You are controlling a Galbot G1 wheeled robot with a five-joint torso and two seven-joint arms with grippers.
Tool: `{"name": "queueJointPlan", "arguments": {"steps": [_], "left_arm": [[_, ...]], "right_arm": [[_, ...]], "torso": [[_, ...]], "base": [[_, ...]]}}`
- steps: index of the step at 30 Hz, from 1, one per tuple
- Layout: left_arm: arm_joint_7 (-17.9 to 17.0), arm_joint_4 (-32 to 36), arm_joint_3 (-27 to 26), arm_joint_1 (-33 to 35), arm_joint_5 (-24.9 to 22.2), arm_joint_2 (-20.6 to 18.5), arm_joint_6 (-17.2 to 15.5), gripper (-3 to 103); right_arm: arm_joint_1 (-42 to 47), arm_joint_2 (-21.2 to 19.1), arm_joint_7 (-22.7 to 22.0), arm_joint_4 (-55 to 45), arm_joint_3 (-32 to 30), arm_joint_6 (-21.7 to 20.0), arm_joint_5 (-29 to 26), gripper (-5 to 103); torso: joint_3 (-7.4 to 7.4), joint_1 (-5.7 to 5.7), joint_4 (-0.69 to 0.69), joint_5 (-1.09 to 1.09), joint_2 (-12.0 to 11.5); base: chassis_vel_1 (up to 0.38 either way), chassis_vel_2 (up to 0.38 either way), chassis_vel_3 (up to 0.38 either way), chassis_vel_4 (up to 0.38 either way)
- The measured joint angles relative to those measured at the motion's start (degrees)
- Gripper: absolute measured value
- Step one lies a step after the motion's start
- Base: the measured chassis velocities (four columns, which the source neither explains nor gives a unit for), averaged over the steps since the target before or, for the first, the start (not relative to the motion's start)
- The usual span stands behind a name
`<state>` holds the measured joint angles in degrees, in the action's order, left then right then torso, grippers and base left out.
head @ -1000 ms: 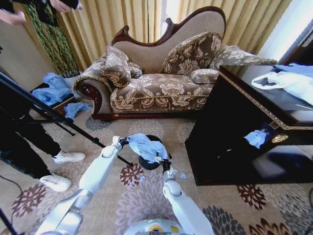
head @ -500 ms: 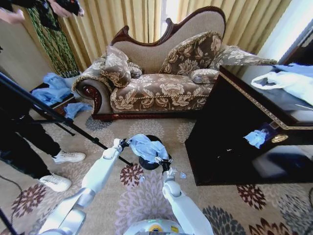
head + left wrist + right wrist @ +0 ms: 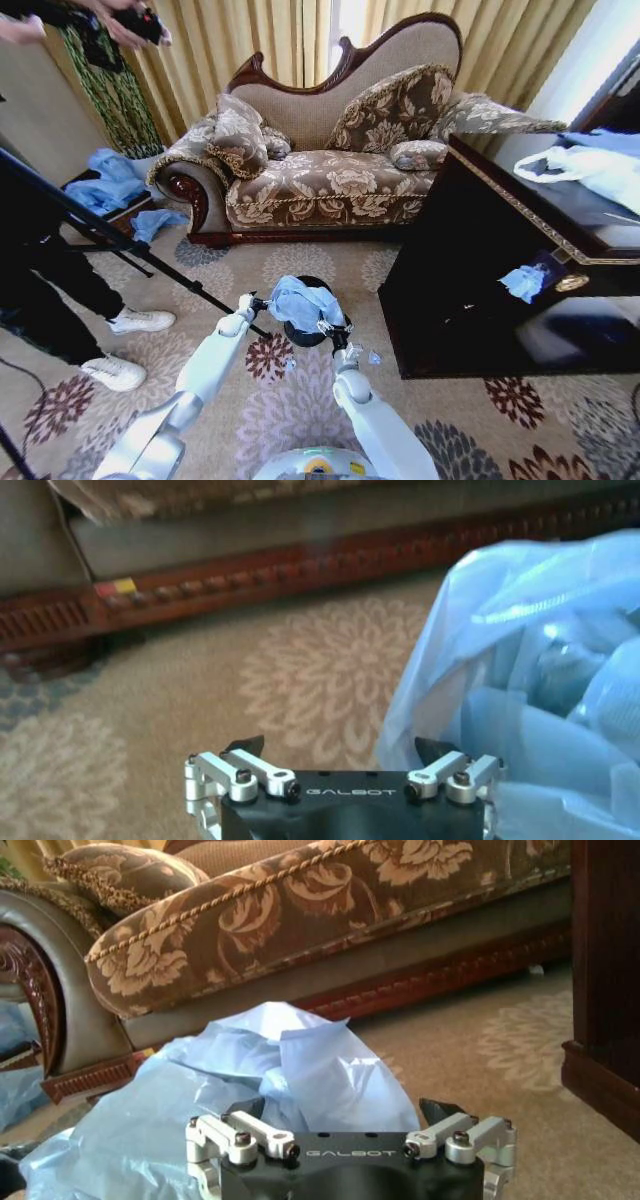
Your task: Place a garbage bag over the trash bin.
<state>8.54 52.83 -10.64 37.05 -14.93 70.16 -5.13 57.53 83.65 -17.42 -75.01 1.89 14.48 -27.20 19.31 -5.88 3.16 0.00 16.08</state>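
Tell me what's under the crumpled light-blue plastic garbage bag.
The small glossy black cylindrical trash bin sits beneath the light-blue plastic garbage bag; just its dark rim and lower side show. Its opening and inside are covered.

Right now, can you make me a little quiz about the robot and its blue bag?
1. True or false: the garbage bag lies bunched on top of the trash bin.
2. Which claw is at the bag's sofa-side edge? A) left claw B) right claw
3. Fill in: the bin stands on a carpet patterned with ____.

Key
1. True: the light-blue bag sits crumpled over the black bin's top, not yet pulled down its sides.
2. A: the left claw meets the bag's far-left edge; the right claw is at its near edge.
3. Flowers.
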Motion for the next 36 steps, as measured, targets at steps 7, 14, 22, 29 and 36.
{"name": "queueJointPlan", "arguments": {"steps": [7,14,22,29,36], "left_arm": [[-0.3,12.5,-2.2,4.9,-1.1,-2.9,-1.8,100],[-0.3,21.6,-3.6,9.6,-1.5,-4.5,-2.6,100],[-0.6,33.0,-2.3,11.6,-5.3,-6.0,-8.8,100],[-0.3,39.3,-0.1,8.9,-8.1,-8.2,-22.3,100],[3.6,37.5,4.6,4.8,-8.7,-11.4,-27.7,100]], "right_arm": [[-0.4,-0.6,-0.2,-1.6,0.2,-0.4,-1.2,100],[0.1,-3.4,-1.1,-5.2,1.5,-1.1,-1.5,100],[1.1,-5.8,-2.0,-9.4,2.5,-1.2,-1.5,100],[1.3,-4.3,-0.4,-7.5,1.3,-1.0,-1.3,100],[1.4,-1.4,0.9,-4.0,-1.6,-0.5,-1.4,100]], "torso": [[0.00,0.00,-0.01,0.00,0.0],[0.00,0.00,-0.01,-0.01,0.0],[-0.01,0.00,0.00,0.00,0.0],[0.00,0.00,0.00,0.00,0.0],[0.00,0.00,-0.01,-0.01,0.0]], "base": [[0.000,0.000,0.000,0.000],[0.000,0.000,0.000,0.000],[0.000,0.000,0.000,0.000],[0.000,0.000,0.000,0.000],[0.000,0.000,0.000,0.000]]}}
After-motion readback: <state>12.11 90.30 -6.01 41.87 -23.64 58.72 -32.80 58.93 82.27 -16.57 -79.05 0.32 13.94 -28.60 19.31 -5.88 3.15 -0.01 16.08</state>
